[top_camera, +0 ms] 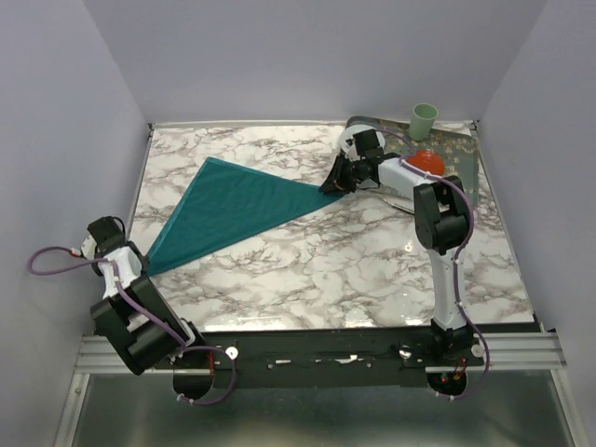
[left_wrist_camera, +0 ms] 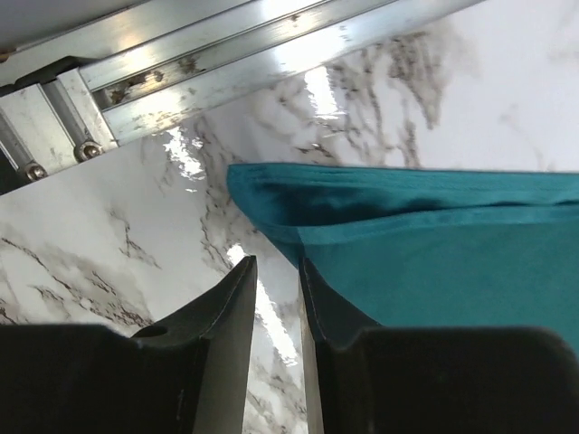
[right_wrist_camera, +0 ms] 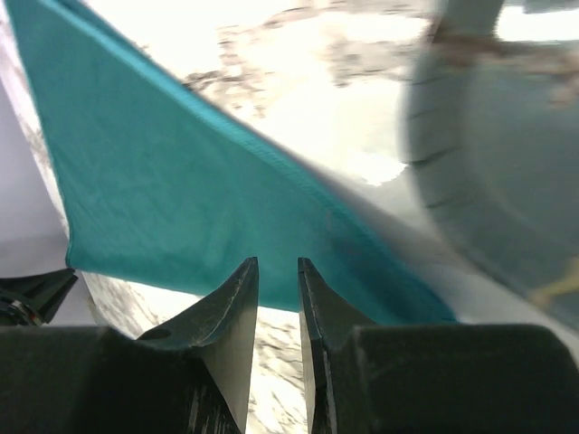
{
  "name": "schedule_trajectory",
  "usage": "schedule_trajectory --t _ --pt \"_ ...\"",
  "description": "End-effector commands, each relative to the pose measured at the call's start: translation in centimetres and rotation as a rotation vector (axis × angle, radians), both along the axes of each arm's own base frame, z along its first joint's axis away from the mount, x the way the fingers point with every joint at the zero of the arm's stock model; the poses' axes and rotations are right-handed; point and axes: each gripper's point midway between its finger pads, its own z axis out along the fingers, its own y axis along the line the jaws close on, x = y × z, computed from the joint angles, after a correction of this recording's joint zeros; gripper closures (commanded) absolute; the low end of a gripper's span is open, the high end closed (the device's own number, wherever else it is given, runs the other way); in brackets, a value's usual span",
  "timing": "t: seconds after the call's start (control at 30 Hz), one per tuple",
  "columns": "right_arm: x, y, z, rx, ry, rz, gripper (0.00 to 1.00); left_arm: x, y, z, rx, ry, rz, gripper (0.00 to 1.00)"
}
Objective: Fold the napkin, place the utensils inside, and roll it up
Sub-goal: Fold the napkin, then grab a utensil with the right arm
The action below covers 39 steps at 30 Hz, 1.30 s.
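1. On the marble table, you have the napkin lying flat, folded into a long teal triangle. It runs from a corner near the left edge to a narrow tip past the middle, pointing right.
2. Your left gripper sits low at the napkin's near-left corner. Its fingers are parted by only a thin slit, and bare marble shows through that slit, so no cloth is between them.
3. From the left wrist view, you can see two layers of cloth stacked at that corner. The upper edge sits a little inside the lower one, and the right-hand finger overlaps the napkin's edge in the picture.
4. Your right gripper is down at the triangle's right tip, well apart from the left one. Its fingers are also just a sliver apart and grip nothing that you can see. The folded edge crosses between the fingers, just behind their tips.
5. The right wrist view is blurred. You can make out a round grey dish just beside the napkin's tip, but no detail on it.
6. Behind the right arm, at the far right corner, you have the patterned tray. A pale green cup stands at its far end and a red rounded object is nearer, partly hidden by the arm.
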Motion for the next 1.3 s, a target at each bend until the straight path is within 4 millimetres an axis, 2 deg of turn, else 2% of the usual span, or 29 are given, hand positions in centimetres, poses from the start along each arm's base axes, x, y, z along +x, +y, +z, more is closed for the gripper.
schedule_trajectory --t 0.0,0.17,0.27,0.33,0.4,0.43,0.5,0.53,0.57,0.6,0.63,0.67,0.7,0.73,0.77,0.8,0.83,0.87,0.9,0.93,0.97,1.0,1.03,1.07,1.1,1.17,1.2,1.23,1.27 --pt "-0.1 -1.4 -2.1 -0.014 0.074 -0.012 0.68 -0.8 1.0 -2.2 -0.017 0.067 0.082 0.67" --pt "-0.5 -2.2 -3.3 -0.033 0.098 -0.013 0.68 -1.1 2.1 -2.1 -0.005 0.103 0.108 0.67" --pt "-0.1 -2.5 -2.4 -0.054 0.061 -0.01 0.67 -1.3 1.7 -1.4 0.003 0.08 0.11 0.67" --pt "0.4 -2.4 -0.9 -0.048 0.029 -0.003 0.67 -1.2 1.4 -0.7 0.004 0.048 0.101 0.65" --pt "0.3 -2.1 0.4 -0.041 0.008 0.008 0.67 -0.6 1.2 0.7 0.014 0.003 0.084 0.63" --pt "0.4 -2.0 2.3 -0.032 -0.027 0.009 0.67 -0.1 1.1 1.4 0.01 -0.026 0.066 0.61" --pt "-0.1 -1.7 3.8 -0.057 -0.061 0.018 0.66 2.2 -0.6 3.5 -0.007 -0.134 -0.008 0.57" --pt "-0.6 -1.4 6.0 -0.055 -0.099 0.026 0.64 3.3 -1.2 4.4 -0.005 -0.185 -0.046 0.47" --pt "-0.9 -1.4 6.7 -0.056 -0.116 0.037 0.62 4.8 -2.5 5.9 -0.001 -0.253 -0.109 0.43" --pt "-1.3 -1.7 7.7 -0.061 -0.13 0.04 0.6 6.1 -4.0 6.7 -0.015 -0.3 -0.176 0.4" --pt "-2.0 -2.2 7.5 -0.083 -0.127 0.039 0.55 8.4 -7.1 8.0 -0.006 -0.35 -0.303 0.32" --pt "-2.5 -2.9 9.5 -0.104 -0.186 0.045 0.51 9.9 -8.7 9.5 0.013 -0.4 -0.371 0.28" --pt "-2.8 -4.0 9.5 -0.155 -0.201 0.02 0.47 11.2 -10.8 10.3 -0.001 -0.439 -0.454 0.26" --pt "-3.2 -4.6 9.9 -0.179 -0.218 0.014 0.41 12.6 -14.6 11.3 -0.019 -0.476 -0.576 0.26" --pt "-4.5 -5.7 10.6 -0.209 -0.242 0.012 0.38 14.0 -16.3 12.1 -0.033 -0.502 -0.637 0.26" --pt "-5.2 -6.5 10.4 -0.237 -0.242 0.004 0.35 14.8 -19.2 12.8 -0.081 -0.533 -0.735 0.27" --pt "-5.5 -7.6 10.4 -0.28 -0.252 -0.03 0.28 15.5 -20.9 13.4 -0.086 -0.543 -0.789 0.29" --pt "-6.7 -9.2 8.6 -0.311 -0.197 -0.063 0.26 16.2 -25.5 14.4 -0.097 -0.549 -0.933 0.3" --pt "-7.4 -10.2 9.3 -0.309 -0.198 -0.099 0.25 16.6 -27.5 15.2 -0.096 -0.561 -1.007 0.3" --pt "-8.0 -11.4 8.5 -0.313 -0.162 -0.138 0.24 16.7 -29.7 15.8 -0.096 -0.567 -1.078 0.3" --pt "-8.0 -13.3 8.2 -0.294 -0.107 -0.241 0.24 16.6 -33.8 16.8 -0.093 -0.576 -1.207 0.3" --pt "-9.1 -14.8 6.5 -0.305 -0.04 -0.306 0.23 16.4 -35.5 17.1 -0.1 -0.58 -1.261 0.3" --pt "-9.2 -16.2 6.5 -0.302 -0.019 -0.374 0.23 16.0 -37.5 17.7 -0.11 -0.593 -1.329 0.3" --pt "-9.1 -18.5 6.1 -0.296 0.039 -0.509 0.23 16.0 -39.5 18.2 -0.122 -0.598 -1.387 0.3" --pt "-10.0 -19.9 5.3 -0.332 0.104 -0.582 0.23 14.6 -42.2 18.2 -0.123 -0.592 -1.479 0.3" --pt "-10.1 -23.1 4.7 -0.4 0.157 -0.774 0.26 13.6 -44.5 18.3 -0.125 -0.589 -1.559 0.3" --pt "-12.0 -24.2 4.1 -0.47 0.25 -0.825 0.27 12.2 -46.2 18.3 -0.13 -0.586 -1.623 0.3" --pt "-11.4 -25.6 5.1 -0.522 0.235 -0.894 0.3 11.8 -46.8 18.2 -0.116 -0.583 -1.656 0.3" --pt "-11.6 -26.1 4.8 -0.531 0.27 -0.949 0.31 11.2 -47.2 18.1 -0.11 -0.575 -1.681 0.3"
